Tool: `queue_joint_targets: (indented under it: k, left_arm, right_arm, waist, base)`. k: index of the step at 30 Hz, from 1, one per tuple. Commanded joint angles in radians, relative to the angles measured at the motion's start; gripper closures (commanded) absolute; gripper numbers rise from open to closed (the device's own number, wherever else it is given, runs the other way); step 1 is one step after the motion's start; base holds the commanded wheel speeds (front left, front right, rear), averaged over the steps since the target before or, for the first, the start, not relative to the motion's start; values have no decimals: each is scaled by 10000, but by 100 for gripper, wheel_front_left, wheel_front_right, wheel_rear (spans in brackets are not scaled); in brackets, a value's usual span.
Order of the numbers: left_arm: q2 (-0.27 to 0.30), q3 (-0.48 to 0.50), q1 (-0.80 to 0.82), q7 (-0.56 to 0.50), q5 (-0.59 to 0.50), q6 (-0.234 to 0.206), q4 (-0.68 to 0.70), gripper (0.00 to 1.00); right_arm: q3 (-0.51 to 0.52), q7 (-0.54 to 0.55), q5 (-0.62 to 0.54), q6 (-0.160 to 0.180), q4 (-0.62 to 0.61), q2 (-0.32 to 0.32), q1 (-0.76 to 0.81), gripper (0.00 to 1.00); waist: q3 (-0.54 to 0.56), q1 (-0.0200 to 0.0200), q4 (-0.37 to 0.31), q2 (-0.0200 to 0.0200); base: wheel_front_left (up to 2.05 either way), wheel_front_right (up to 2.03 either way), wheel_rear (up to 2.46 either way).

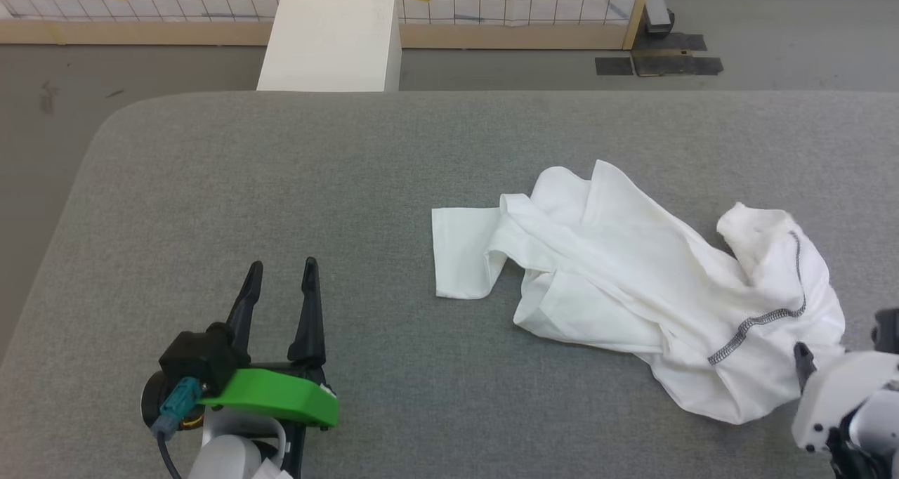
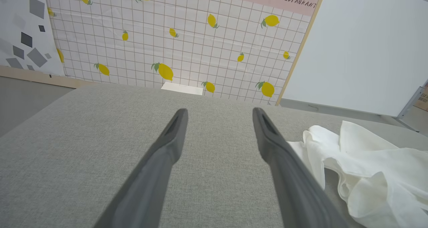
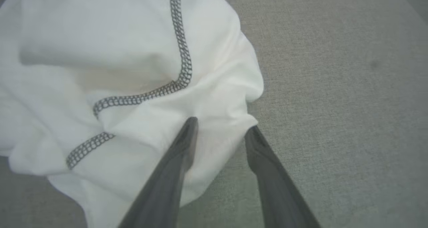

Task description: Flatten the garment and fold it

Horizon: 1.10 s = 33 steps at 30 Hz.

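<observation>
The garment (image 1: 632,275), a white T-shirt, lies crumpled on the right half of the grey padded table (image 1: 281,170), one sleeve spread flat toward the middle. Dark-grey stitching curves over its bunched right end (image 3: 133,54). My right gripper (image 3: 222,127) stands open at that end's near edge, fingers apart, with a fold of the cloth lying loose between the tips. Its white wrist (image 1: 843,395) shows at the lower right. My left gripper (image 1: 284,265) is open over bare table, well left of the garment (image 2: 367,161), with nothing between its fingers (image 2: 167,147).
A rigid white box (image 1: 330,40) stands on the floor beyond the table's far edge, in front of a lemon-patterned grid panel (image 2: 187,47). The table's left corner is rounded (image 1: 112,121). Dark floor mats (image 1: 660,61) lie at the back right.
</observation>
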<state>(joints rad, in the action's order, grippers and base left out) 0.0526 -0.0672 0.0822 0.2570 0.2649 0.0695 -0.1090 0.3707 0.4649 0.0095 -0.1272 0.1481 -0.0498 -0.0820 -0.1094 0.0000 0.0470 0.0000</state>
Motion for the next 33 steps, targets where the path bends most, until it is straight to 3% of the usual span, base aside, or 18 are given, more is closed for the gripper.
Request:
queue_joint_targets:
  k: [1,5,11,15,26,28,29,33]
  left_arm:
    - [-23,22,77,47,-114,56,-20,0]
    - [-23,32,27,47,-150,104,-59,0]
    - [-24,-4,-5,47,-202,153,-62,0]
    - [-24,-80,66,47,-205,168,-24,0]
    - [-24,-261,393,47,-148,167,20,0]
    - [-24,-306,453,47,-128,157,15,0]
    - [-24,-324,481,47,-117,144,11,0]
    - [-24,-343,545,47,-86,95,3,0]
  right_arm:
    - [63,-120,-11,-35,-191,-6,181,0]
    - [-50,-1190,84,-35,-1048,-5,542,0]
    - [-1297,-2480,-61,-35,-2115,-5,559,0]
    - [-1761,-1719,-680,-35,-1719,-5,-71,0]
    - [-998,568,-1425,-35,527,-5,-2365,0]
    - [-792,1010,-1447,-35,833,-5,-2539,59]
    - [-740,1153,-1451,-35,889,-5,-2617,100]
    - [-883,985,-1088,-35,494,-5,-2732,100]
  waist:
    - [52,0,-35,0]
    - [159,0,-84,0]
    - [228,0,-174,0]
    - [114,0,-163,0]
    - [-544,0,130,0]
    - [-626,0,202,0]
    - [-660,0,234,0]
    - [-743,0,306,0]
  base:
    - [0,0,0]
    - [0,0,0]
    - [0,0,0]
    - [0,0,0]
    - [0,0,0]
    - [0,0,0]
    - [0,0,0]
    - [0,0,0]
